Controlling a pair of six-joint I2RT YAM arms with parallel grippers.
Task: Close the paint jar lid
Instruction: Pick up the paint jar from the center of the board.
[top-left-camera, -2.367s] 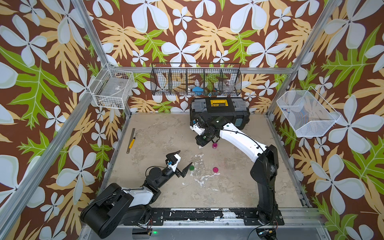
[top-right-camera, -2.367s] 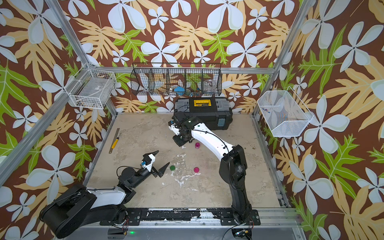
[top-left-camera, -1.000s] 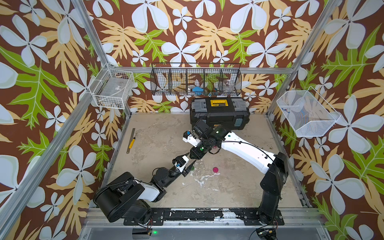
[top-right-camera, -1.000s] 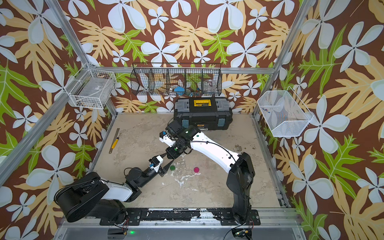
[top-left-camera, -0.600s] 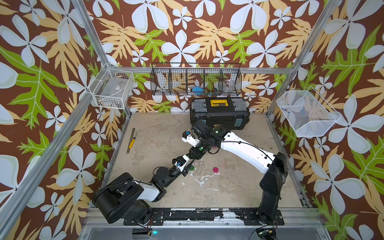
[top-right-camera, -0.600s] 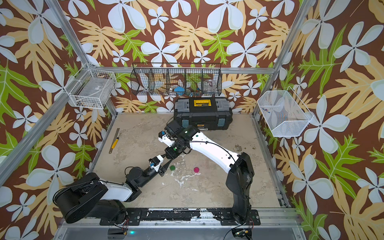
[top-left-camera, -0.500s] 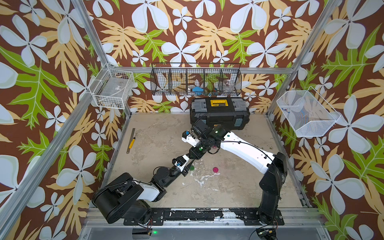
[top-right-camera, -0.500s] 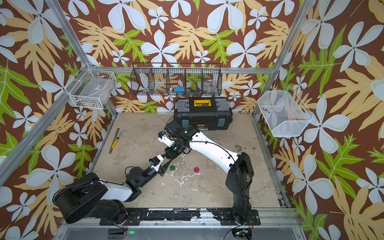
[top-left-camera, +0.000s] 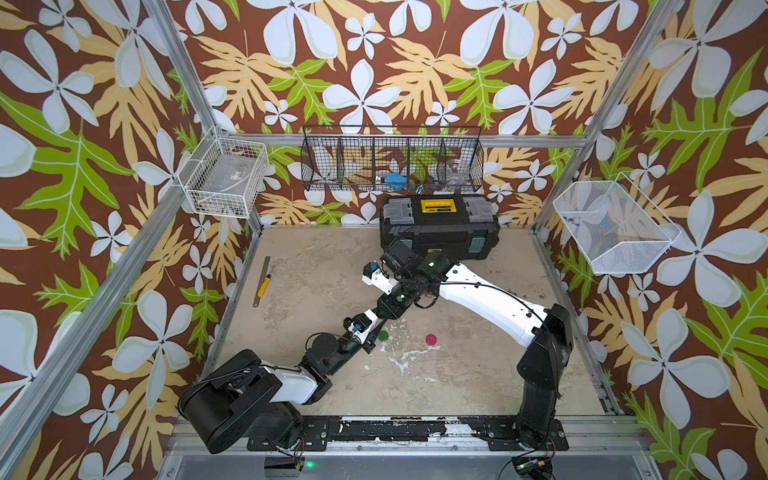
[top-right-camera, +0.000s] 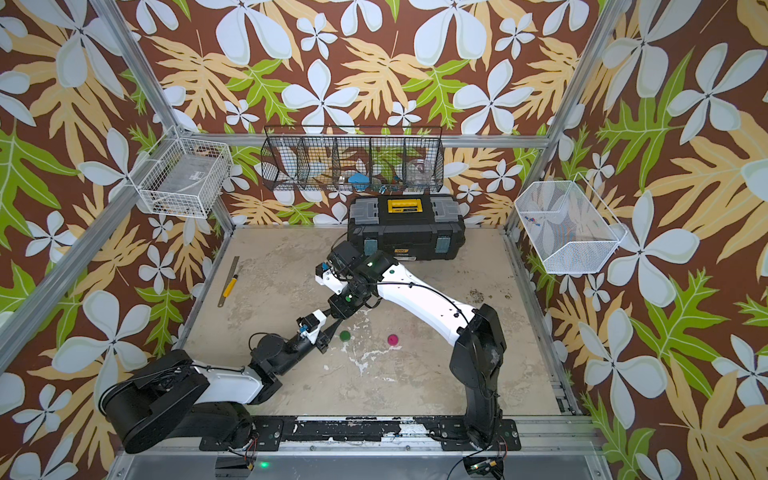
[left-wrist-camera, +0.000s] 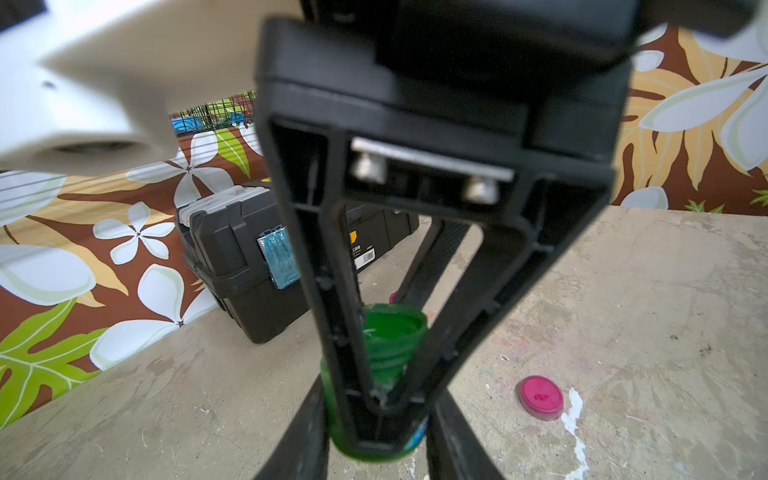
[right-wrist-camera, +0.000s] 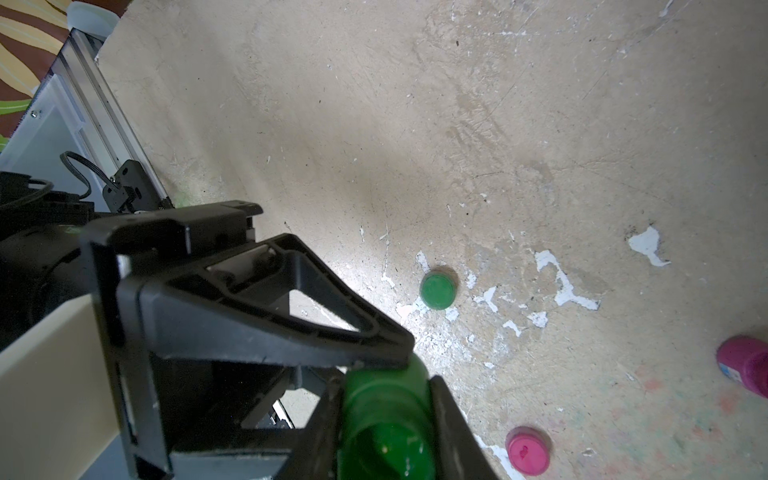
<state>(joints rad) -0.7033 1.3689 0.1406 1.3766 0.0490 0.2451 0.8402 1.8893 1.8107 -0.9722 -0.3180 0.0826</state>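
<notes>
Your left claw (left-wrist-camera: 374, 415) is shut on the green paint jar (left-wrist-camera: 395, 332), and your right claw (right-wrist-camera: 386, 399) grips the same jar too, so the jar sits between them with its top open. The green lid (top-right-camera: 344, 336) lies on the worktop (right-wrist-camera: 498, 124) just beside them, and a pink lid (top-right-camera: 393, 340) lies further right. I think you are passing the jar over; next, one claw must let go and fetch the green lid.

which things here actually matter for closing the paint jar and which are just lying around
For the job: green paint jar, gripped by left gripper and right gripper; green lid.
Lying about: pink jar, pink lid, black toolbox, metal ruler.
</notes>
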